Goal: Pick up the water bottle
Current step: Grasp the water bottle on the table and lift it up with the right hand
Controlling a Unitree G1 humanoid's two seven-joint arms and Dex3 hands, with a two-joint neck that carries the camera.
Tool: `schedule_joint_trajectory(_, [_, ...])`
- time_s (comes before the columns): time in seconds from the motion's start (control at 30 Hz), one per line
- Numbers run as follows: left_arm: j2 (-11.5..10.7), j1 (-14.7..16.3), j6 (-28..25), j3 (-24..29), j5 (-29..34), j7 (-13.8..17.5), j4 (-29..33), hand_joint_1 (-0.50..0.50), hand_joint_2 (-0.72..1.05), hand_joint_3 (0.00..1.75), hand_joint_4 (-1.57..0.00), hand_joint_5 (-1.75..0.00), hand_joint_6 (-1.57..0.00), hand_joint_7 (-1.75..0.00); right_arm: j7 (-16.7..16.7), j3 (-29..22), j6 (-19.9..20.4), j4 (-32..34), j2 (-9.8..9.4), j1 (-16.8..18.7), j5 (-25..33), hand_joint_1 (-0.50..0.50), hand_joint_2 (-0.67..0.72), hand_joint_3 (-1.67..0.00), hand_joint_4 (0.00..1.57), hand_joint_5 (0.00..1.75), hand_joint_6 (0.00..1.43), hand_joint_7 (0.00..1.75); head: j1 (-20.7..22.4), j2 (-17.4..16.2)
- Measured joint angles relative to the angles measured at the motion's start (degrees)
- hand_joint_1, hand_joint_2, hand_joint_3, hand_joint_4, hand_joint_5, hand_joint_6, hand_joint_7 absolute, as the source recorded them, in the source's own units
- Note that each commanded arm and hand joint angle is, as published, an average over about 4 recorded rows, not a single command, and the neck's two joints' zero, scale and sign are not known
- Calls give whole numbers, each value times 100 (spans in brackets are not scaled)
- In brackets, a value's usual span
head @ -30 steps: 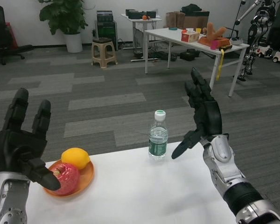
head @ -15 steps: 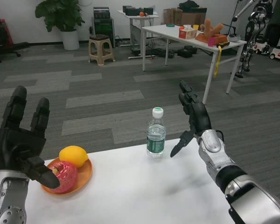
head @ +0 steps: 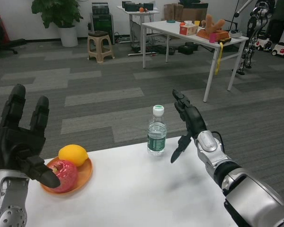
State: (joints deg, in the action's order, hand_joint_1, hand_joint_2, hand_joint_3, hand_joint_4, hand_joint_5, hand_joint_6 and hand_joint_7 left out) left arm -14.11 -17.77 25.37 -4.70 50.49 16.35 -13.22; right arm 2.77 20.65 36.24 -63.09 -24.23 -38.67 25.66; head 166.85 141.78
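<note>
A small clear water bottle [head: 156,133] with a white cap and green label stands upright near the far edge of the white table [head: 132,189]. My right hand [head: 188,124] is open just to the right of the bottle, fingers spread, thumb pointing down toward the table, a small gap from the bottle. Over the table's left side my left hand [head: 20,137] is raised and open, holding nothing.
An orange plate [head: 83,174] with a yellow lemon [head: 73,154] and a red apple [head: 64,173] sits at the table's left, partly behind my left thumb. Beyond the table lie carpeted floor, a second white table [head: 199,35] and a stool [head: 98,46].
My right hand has lowered and reached forward, coming closer to the bottle's right side. The camera has tipped slightly. The left hand and the bottle have stayed put.
</note>
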Motion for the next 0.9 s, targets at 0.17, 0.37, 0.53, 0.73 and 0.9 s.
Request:
schedule_joint_trajectory(0.17, [0,0,5,-26,13,3,-18,-48,-72,9,0,0,0,0,1,228,-17,-106,111,-83,0,-45,60,0,0,0,0,7,-18,-33])
schedule_joint_trajectory(0.37, [12,-1,18,-52,15,4,-53,-48,-72,9,0,0,0,0,-2,500,-32,-216,307,-172,-1,-44,60,0,0,0,0,7,-85,-52])
schedule_joint_trajectory(0.53, [20,-12,28,-95,16,4,-99,-49,-72,7,0,0,0,0,0,558,-32,-366,456,-236,-1,-43,60,0,0,0,0,7,-131,-93])
schedule_joint_trajectory(0.73, [28,-19,30,-119,16,4,-150,-48,-72,9,0,0,0,0,0,564,-34,-489,499,-263,-1,-46,60,0,0,0,0,7,-144,-118])
schedule_joint_trajectory(0.9, [34,-34,30,-150,16,4,-165,-49,-72,9,0,0,0,0,0,564,-35,-528,499,-343,-1,-44,60,0,0,0,0,7,-163,-166])
